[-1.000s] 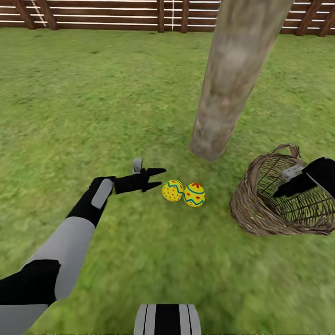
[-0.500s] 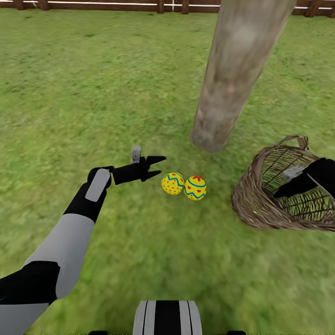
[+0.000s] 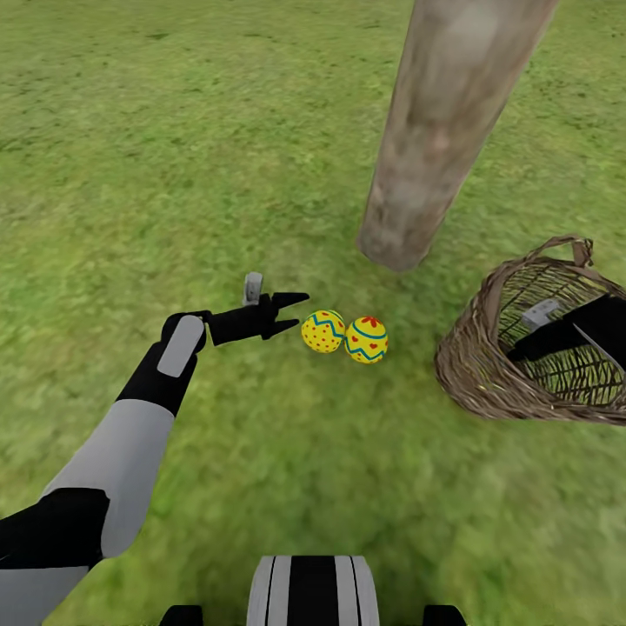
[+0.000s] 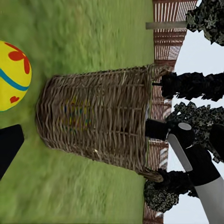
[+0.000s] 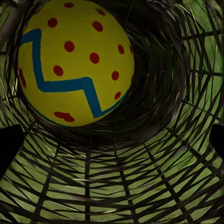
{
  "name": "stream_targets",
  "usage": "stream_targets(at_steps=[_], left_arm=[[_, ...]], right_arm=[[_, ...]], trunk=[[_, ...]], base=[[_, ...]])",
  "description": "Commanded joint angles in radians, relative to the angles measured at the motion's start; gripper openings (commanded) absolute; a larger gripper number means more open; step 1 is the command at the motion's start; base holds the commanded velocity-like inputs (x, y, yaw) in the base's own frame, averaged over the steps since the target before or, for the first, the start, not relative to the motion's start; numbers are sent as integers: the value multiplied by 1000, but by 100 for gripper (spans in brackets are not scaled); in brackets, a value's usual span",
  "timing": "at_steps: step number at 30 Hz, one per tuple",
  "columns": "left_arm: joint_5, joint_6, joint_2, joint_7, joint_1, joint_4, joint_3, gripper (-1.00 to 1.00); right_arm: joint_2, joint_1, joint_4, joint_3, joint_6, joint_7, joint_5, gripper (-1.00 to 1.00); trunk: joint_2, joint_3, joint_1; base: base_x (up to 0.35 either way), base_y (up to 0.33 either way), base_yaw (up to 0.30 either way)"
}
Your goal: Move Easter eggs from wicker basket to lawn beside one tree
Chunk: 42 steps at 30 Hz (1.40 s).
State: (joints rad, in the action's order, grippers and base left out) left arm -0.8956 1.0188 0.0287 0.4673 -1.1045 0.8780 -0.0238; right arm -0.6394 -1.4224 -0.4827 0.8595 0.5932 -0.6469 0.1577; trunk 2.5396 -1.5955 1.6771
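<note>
Two eggs lie beside the tree. The third egg remains in the basket, ahead of the right gripper's spread, empty fingers. The left gripper is open, empty. A hasty grasp could tip the basket.

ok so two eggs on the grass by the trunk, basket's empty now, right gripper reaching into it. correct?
Not empty. The right wrist view shows a third egg inside the wicker basket. The rest holds: two eggs on the lawn by the trunk, right gripper reaching into the basket.
</note>
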Motion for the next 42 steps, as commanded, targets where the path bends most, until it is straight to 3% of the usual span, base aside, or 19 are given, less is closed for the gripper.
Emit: stream_targets(at_steps=[1,8,23,26,27,30,42], left_arm=[[6,2,1,7,-1,-1,1,100],[4,2,3,7,-1,-1,1,100],[4,1,5,10,-1,-1,-2,100],[3,1,5,10,-1,-1,-2,100],[3,1,4,11,-1,-1,-2,100],[3,2,4,11,-1,-1,-2,100],[4,2,7,11,-1,-2,-4,100]], right_arm=[[-2,-1,-2,6,-3,2,10,100],[-1,-1,-4,5,-27,4,10,100],[-6,-1,-1,-1,-167,0,13,100],[-7,-1,-1,-1,-173,-2,30,100],[-8,-1,-1,-1,-176,-4,66,100],[-9,-1,0,-2,-178,-6,113,100],[-8,-1,0,-1,-170,-64,128,100]], trunk=[[0,-1,0],[0,-1,0],[0,-1,0],[0,-1,0],[0,-1,0],[0,-1,0],[0,-1,0]], base=[[0,0,0],[0,0,0],[0,0,0],[0,0,0],[0,0,0],[0,0,0],[0,0,0]])
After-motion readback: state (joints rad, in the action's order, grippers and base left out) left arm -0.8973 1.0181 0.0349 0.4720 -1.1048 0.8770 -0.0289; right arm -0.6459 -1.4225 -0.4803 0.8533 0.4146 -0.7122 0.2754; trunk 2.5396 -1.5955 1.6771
